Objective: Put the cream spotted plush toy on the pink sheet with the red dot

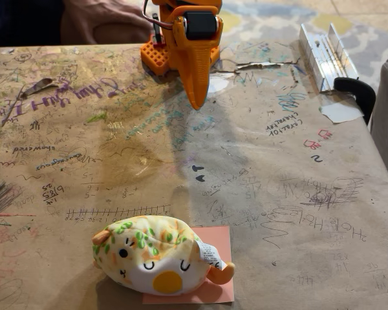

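Cream spotted plush toy (156, 254) lies on pink sheet (215, 292), near edge of table (297, 194). Orange gripper (196, 97) hangs far back, fingers together, empty.

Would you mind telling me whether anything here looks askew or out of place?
Slightly. The cream spotted plush toy rests on the pink sheet but off-centre, overhanging its left edge and hiding the middle. The gripper hangs far back, near the arm's base.
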